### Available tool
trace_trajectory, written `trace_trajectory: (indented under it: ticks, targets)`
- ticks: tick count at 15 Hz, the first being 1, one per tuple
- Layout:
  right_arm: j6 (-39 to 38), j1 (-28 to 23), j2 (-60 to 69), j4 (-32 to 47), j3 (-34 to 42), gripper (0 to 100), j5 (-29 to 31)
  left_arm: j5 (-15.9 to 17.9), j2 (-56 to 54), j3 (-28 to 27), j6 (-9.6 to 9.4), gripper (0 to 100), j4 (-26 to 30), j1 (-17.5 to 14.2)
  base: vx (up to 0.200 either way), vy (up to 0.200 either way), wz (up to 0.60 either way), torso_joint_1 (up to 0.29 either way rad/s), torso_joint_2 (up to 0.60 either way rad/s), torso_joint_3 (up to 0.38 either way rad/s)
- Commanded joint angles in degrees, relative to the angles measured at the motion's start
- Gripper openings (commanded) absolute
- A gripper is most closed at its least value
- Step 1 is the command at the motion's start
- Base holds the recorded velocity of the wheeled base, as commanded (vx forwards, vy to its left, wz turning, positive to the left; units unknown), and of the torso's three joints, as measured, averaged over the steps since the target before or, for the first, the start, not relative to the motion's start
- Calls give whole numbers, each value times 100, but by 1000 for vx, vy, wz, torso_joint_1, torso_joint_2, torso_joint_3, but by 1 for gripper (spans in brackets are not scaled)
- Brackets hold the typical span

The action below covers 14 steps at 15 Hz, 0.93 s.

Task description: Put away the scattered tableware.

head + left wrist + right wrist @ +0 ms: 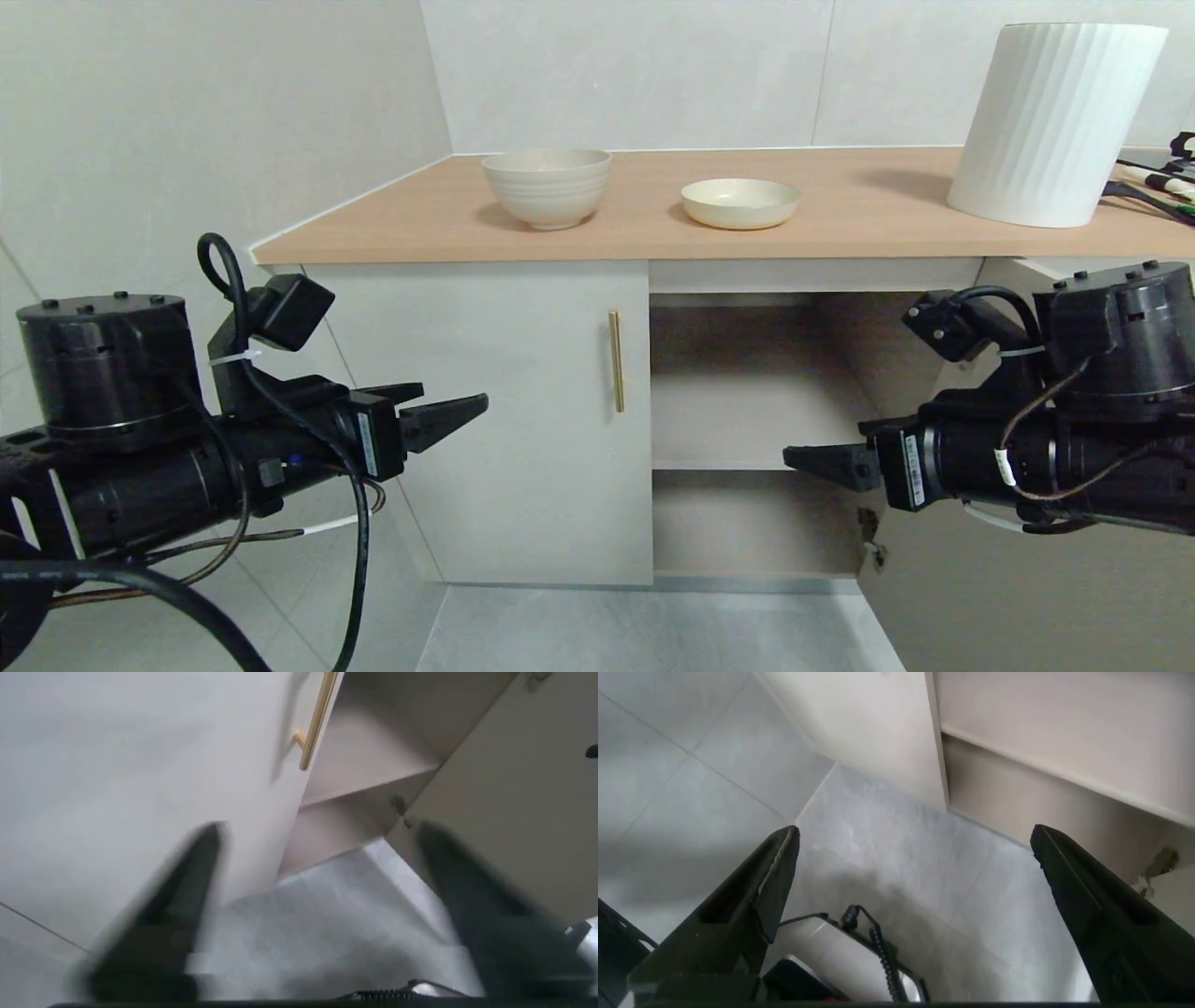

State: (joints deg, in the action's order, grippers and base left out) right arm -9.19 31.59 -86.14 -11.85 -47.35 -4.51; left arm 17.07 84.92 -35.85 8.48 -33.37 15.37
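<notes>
A deep cream bowl [547, 188] and a shallow cream dish [740, 203] stand apart on the wooden countertop [868, 219]. Below it, the cabinet's right half is open, showing a bare shelf [747, 422]. My left gripper [439, 407] hangs open in front of the shut left door [523, 420], well below the bowl. My right gripper [822, 461] is level with the lower shelf opening, open and holding nothing. In the left wrist view the open gripper [318, 859] frames the gold handle [315, 723] and the shelves. In the right wrist view the open gripper [915, 873] spans the grey floor [906, 887].
A tall ribbed white container [1055, 121] stands at the counter's right, with some utensils [1158, 187] beside it. The right cabinet door [990, 597] is swung open toward my right arm. A tiled wall closes the left side.
</notes>
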Motion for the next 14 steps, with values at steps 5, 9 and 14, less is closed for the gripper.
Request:
trace_trajectory:
  ticks: [5, 9, 14]
  targets:
    - [-12, 14, 106, 16, -55, 100, 3, -2, -107, -27, 4, 100, -3, 18, 0, 0, 0, 0, 0, 0]
    - [-12, 23, 115, 16, -46, 100, 3, -2, -107, -18, 4, 100, 41, 71, 0, 0, 0, 0, 0, 0]
    - [-12, 14, 115, 7, -46, 100, 3, -2, -125, -53, 13, 100, 155, 71, 0, 0, 0, 0, 0, 0]
